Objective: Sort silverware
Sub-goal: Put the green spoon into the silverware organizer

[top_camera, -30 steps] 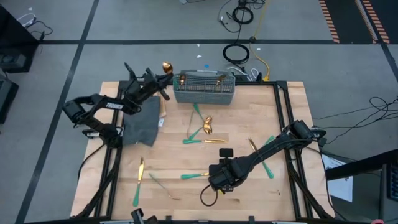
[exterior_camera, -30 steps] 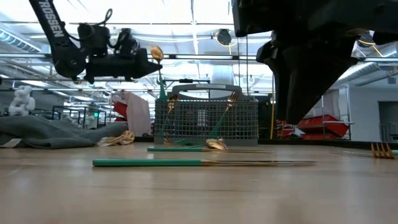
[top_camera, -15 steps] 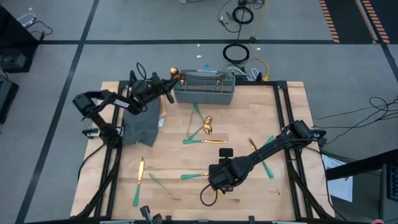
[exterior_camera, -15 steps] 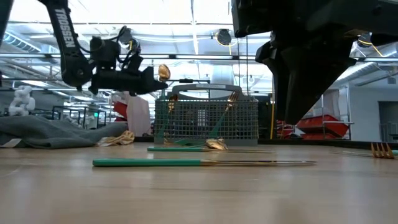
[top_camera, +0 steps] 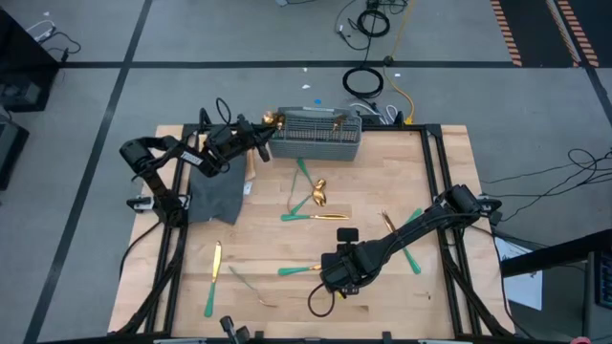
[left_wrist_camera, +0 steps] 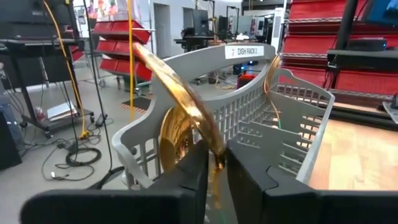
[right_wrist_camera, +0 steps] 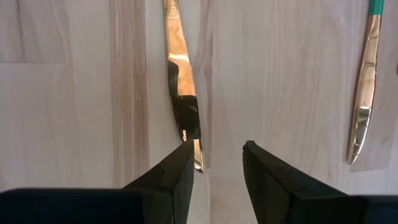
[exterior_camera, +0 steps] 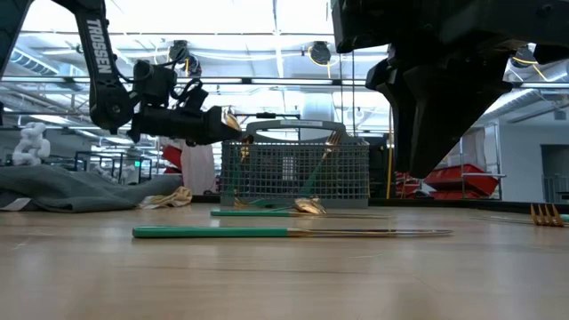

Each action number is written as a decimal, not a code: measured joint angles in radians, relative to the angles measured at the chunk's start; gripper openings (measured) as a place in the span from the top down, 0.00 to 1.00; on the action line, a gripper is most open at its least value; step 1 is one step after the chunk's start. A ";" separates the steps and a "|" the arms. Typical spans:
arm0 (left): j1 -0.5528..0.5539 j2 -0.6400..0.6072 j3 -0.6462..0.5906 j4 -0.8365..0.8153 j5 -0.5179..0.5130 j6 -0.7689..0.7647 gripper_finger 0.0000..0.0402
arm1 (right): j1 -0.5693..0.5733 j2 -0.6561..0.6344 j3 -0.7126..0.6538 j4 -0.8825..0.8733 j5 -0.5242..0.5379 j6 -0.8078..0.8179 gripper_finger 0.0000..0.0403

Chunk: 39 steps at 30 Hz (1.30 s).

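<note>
My left gripper [top_camera: 262, 129] reaches level to the left end of the grey mesh basket [top_camera: 314, 134], with a gold spoon [left_wrist_camera: 174, 81] between its fingers. The spoon's bowl [exterior_camera: 233, 121] stands just above the basket's left rim. Other gold heads stick up inside the basket [exterior_camera: 293, 173]. My right gripper [top_camera: 335, 279] points down over the table's near middle, open. Its fingers [right_wrist_camera: 180, 171] hover above a knife's gold blade [right_wrist_camera: 180, 74], whose tip lies beside one finger. My left gripper has the spoon's thin neck [left_wrist_camera: 215, 158], just below the bowl, between its two fingers, which stand close together. The fingers come level from the table's left. The spoon's handle is down inside the basket, and its bowl slants up beyond the fingertips, over the basket's left end.
A dark grey cloth [top_camera: 215, 191] lies left of the basket under the left arm. Loose teal-handled pieces lie scattered: a spoon and others at mid-table [top_camera: 316, 196], a fork at the right [top_camera: 411, 250], and several near the front left [top_camera: 212, 277].
My left gripper has sunk and gone toward the basket's left end, carrying the spoon with it. The spoon's bowl, which stood well above the basket, is now down at its rim.
</note>
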 joint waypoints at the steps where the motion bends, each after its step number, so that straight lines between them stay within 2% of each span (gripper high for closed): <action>1: 0.000 0.000 0.000 -0.001 0.000 0.005 0.82 | 0.000 0.000 0.000 0.000 0.000 0.000 0.68; 6: 0.000 0.000 0.000 -0.004 -0.003 0.012 0.76 | 0.005 0.000 0.000 0.000 -0.004 0.000 0.68; 14: -0.017 -0.009 0.001 -0.031 -0.115 0.086 0.69 | 0.014 0.000 0.000 -0.001 -0.004 0.005 0.68; 26: -0.108 -0.110 -0.001 -0.121 -0.290 0.173 0.69 | 0.014 0.000 0.000 -0.002 -0.004 0.007 0.68; 31: -0.139 -0.170 -0.001 -0.157 -0.407 0.258 0.69 | 0.020 0.000 0.000 -0.003 -0.004 0.007 0.68; 36: -0.157 -0.245 -0.001 -0.280 -0.489 0.291 0.69 | 0.025 0.000 0.000 -0.002 0.001 0.005 0.68; 39: -0.176 -0.297 -0.001 -0.336 -0.501 0.292 0.69 | 0.025 0.000 0.000 -0.001 0.030 -0.017 0.68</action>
